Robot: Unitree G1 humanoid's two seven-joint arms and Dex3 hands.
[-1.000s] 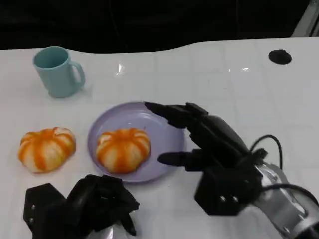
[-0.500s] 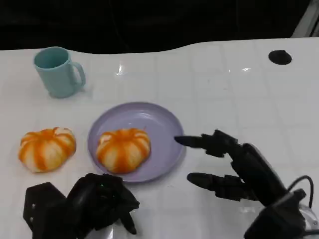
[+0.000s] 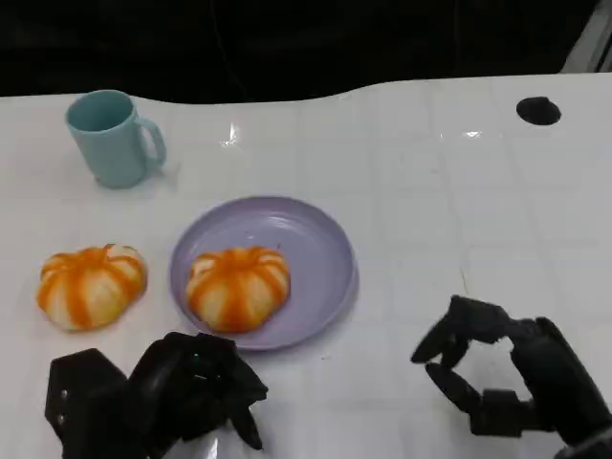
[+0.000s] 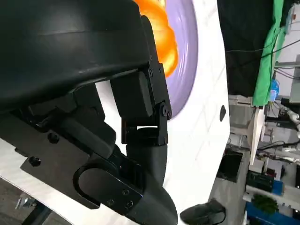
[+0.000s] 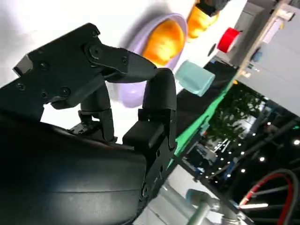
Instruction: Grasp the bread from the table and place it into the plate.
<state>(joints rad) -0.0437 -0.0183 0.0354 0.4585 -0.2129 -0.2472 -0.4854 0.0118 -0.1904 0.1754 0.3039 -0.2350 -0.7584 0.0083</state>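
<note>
One orange-striped bread (image 3: 237,287) lies in the left half of the purple plate (image 3: 316,249). A second, similar bread (image 3: 91,285) sits on the white table to the left of the plate. My right hand (image 3: 507,378) is low at the near right, well apart from the plate, its fingers bent but parted with nothing between them. My left hand (image 3: 167,397) rests at the near left edge with its fingers curled in, holding nothing. The right wrist view looks past my right hand's fingers (image 5: 159,98) at the bread (image 5: 164,42) on the plate.
A light-blue mug (image 3: 115,137) stands at the far left with its handle to the right. A black round mark (image 3: 537,110) sits at the far right of the table. Bare white table lies right of the plate.
My right hand has pulled back from over the plate toward the near right edge, and its fingers have curled in. The bread stays on the plate. The left hand has not moved.
</note>
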